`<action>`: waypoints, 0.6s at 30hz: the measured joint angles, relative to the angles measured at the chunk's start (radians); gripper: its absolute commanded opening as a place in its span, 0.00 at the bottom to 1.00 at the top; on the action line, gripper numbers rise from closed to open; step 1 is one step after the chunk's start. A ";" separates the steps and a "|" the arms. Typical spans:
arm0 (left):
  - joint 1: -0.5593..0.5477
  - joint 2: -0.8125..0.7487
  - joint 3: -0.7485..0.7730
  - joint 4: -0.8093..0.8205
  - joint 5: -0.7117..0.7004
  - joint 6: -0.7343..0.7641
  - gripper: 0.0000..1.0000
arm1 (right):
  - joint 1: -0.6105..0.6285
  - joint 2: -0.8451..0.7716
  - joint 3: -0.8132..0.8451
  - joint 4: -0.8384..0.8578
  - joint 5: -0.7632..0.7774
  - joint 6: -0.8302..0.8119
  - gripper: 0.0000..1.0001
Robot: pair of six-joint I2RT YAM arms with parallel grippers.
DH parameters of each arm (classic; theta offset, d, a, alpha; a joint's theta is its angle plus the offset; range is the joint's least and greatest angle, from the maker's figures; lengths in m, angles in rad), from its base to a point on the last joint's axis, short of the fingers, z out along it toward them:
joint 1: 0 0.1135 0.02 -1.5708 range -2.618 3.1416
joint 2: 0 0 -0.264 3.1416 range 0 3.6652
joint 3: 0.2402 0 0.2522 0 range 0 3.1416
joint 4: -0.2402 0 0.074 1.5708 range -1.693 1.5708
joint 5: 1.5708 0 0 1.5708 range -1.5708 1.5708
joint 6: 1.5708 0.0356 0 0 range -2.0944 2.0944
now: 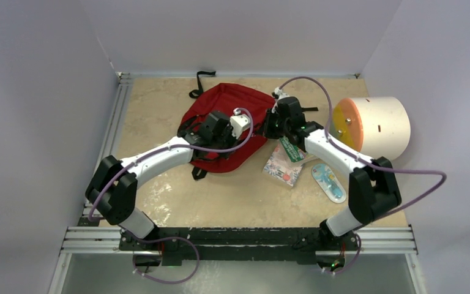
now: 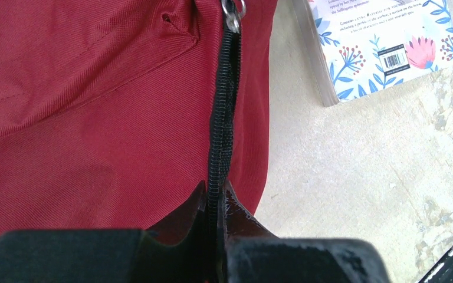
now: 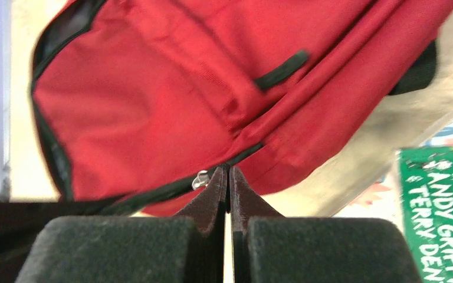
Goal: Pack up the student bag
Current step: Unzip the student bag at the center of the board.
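Between the fingers of the left gripper (image 2: 215,191) runs the black zipper (image 2: 224,106) of the backpack (image 2: 94,118). The jaws are clenched on it, with the zipper tape pinched at the tips. From there the zipper leads straight away to a silver pull (image 2: 233,12) at the top of the left wrist view.

At the right gripper (image 3: 227,174) the jaws are pressed tight together with no gap. Their tips sit on the backpack's black zipper line, just beside a small silver pull (image 3: 200,178). Whether any fabric or tab is caught between them cannot be told.

Seen from above, the backpack (image 1: 220,104) lies flat in the far middle of the table (image 1: 220,196), red front panel up. Its long axis runs roughly from far to near. A black strap loop trails off its far left corner, and another strap end sticks out from the near edge. The left gripper is over its near part and the right gripper is at its right edge.

Just right of the backpack lies a floral book (image 1: 283,166), with a green book (image 1: 292,149) resting partly on it. A slim pale-blue case (image 1: 328,182) lies further right. A cream cylinder (image 1: 382,125) with an orange face lies on its side at the far right.

The tabletop is mottled beige with a metal rail along its left side, and plain white walls enclose it.
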 measured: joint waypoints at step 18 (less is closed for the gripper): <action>0.000 -0.012 -0.025 0.037 0.007 -0.032 0.00 | -0.002 0.167 0.127 -0.085 0.263 -0.034 0.00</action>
